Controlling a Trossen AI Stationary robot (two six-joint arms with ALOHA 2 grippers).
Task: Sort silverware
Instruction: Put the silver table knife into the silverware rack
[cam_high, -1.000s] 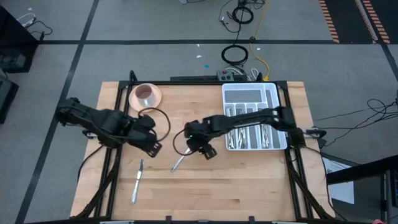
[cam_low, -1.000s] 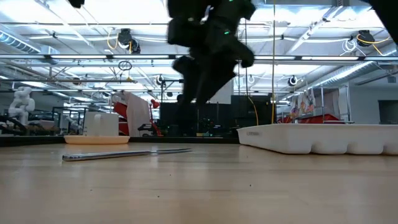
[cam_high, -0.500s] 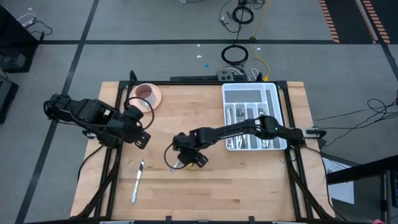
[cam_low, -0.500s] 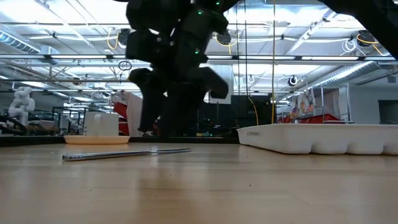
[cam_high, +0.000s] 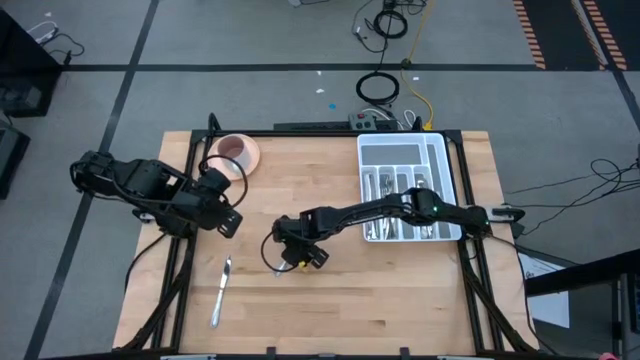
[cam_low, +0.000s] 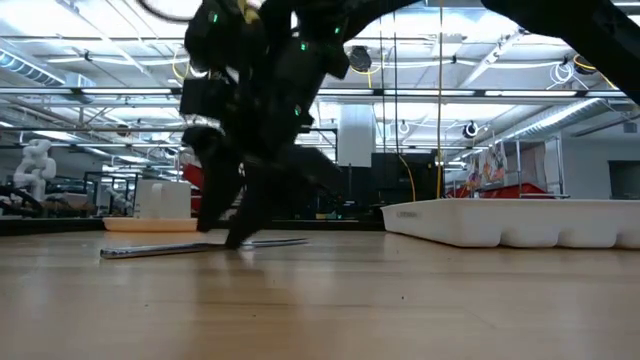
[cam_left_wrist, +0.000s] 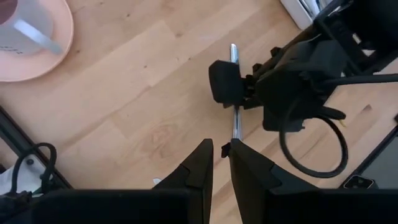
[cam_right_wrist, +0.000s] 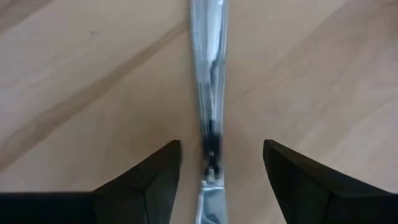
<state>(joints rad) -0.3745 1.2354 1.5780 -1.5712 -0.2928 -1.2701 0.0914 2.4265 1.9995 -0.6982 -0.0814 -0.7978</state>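
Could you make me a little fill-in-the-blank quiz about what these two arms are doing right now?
1. The right gripper straddles a knife with its fingers ____.
2. The left gripper's fingers are ____.
3. The pink saucer holds a ____.
4. Sorted silverware lies in the white ____.

Missing words: open; slightly open; cup; tray

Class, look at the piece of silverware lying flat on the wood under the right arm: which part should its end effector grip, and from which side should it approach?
Grip the slim handle, coming straight down from above. The piece of silverware lies flat on the table, so only its narrow edges offer purchase. The right end effector is open, one finger on each side of it, which suits closing across the width.
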